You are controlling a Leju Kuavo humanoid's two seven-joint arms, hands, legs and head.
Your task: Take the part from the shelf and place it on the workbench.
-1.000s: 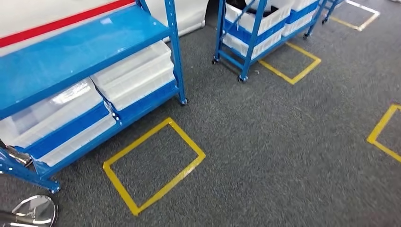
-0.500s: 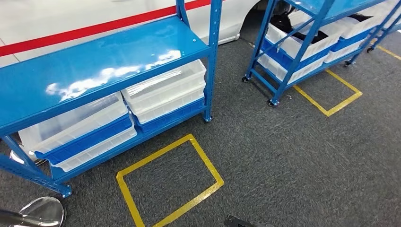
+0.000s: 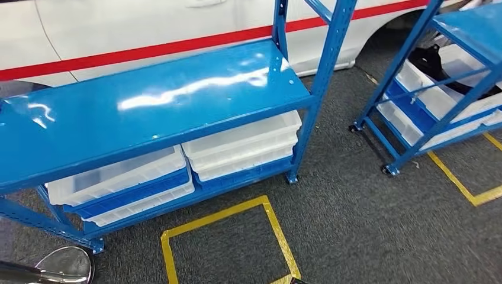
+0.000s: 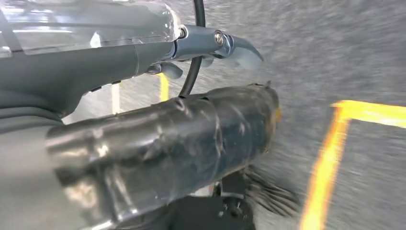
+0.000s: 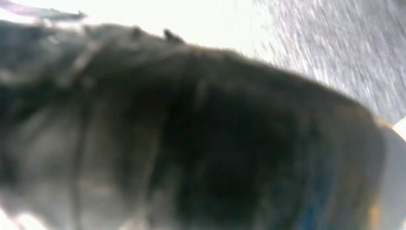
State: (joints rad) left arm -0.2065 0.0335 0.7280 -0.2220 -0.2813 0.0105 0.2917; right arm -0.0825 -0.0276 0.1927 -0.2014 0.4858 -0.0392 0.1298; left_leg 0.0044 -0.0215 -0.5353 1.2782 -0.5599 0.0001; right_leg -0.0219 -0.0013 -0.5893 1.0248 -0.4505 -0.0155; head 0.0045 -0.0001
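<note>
The head view looks down on a blue shelf (image 3: 154, 100) standing on grey carpet (image 3: 355, 219) in front of a white car (image 3: 148, 23) with a red stripe (image 3: 177, 44) along its side. The upper board of the shelf is bare and glossy, with light reflections across it. On the lower level, two stacks of white trays (image 3: 243, 145) sit side by side, with blue trays between the white ones in the stack nearer the picture's left. No part can be made out in these trays from this angle, so the location of the part cannot be told. A yellow tape rectangle (image 3: 228, 236) is marked on the carpet directly in front of the shelf. A second blue shelf (image 3: 438, 89) stands to the right, well apart from the first, and carries white and blue trays with a dark object (image 3: 423, 59) lying in one of them; what it is cannot be told. More yellow tape (image 3: 462, 183) runs beside its base. A round chrome base (image 3: 65, 266) is at the lower left corner. In the left wrist view, the left hand (image 4: 158, 139) appears as a dark, glossy, blurred mass above carpet and yellow tape; whether its fingers are apart or together cannot be told. In the right wrist view, the right hand (image 5: 191, 143) is a dark blur, and its finger position cannot be told.
</note>
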